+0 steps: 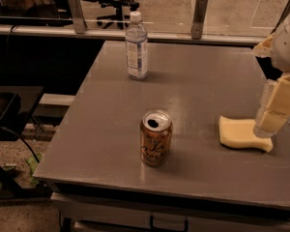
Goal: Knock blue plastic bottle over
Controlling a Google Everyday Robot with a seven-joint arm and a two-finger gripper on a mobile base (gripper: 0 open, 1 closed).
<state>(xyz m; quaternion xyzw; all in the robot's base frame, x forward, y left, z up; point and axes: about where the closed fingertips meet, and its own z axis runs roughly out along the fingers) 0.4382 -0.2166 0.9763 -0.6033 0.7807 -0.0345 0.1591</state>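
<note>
The blue plastic bottle (136, 47) stood upright near the table's (198, 81) far edge, well left of and beyond the end effector (266, 124), which hung low at the right side, and honestly I couldn't tell if it was spread or pressed together.

The gripper (269, 119) hangs at the right edge of the tabletop (198, 81) and covers the right end of the yellow sponge (238, 134) — its arm is cut off at the picture's edge. Label print on the blue plastic bottle (136, 50), by the far edge, is too small to read.
</note>
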